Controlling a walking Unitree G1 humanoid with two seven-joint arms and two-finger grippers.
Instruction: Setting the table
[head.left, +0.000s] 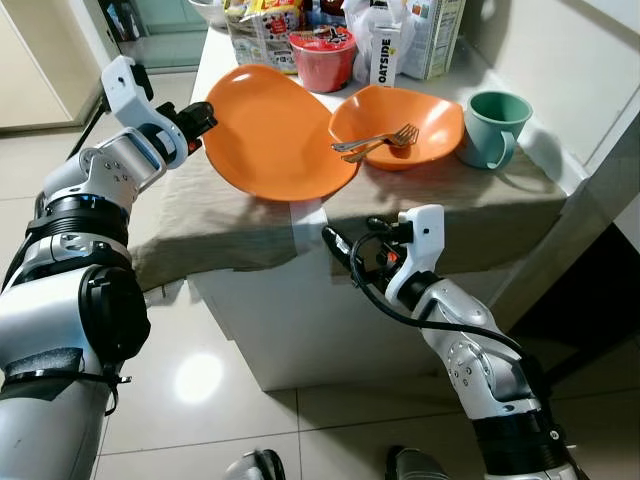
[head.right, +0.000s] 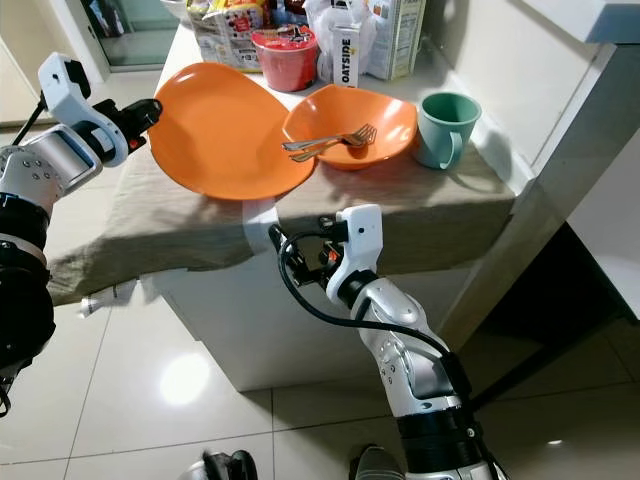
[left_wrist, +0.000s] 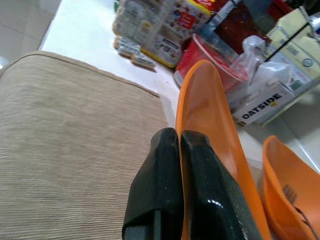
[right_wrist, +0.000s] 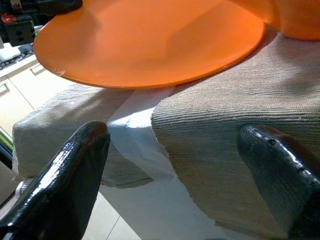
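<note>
One orange plate, one orange bowl, two forks, one green mug.

My left gripper covers the left rim of the orange plate; the contact itself is hidden behind my fingers. The packets at the counter's far end are cut by the top edge, labels unreadable apart from the carton. The orange bowl is cropped at the corner in my right wrist view
</note>
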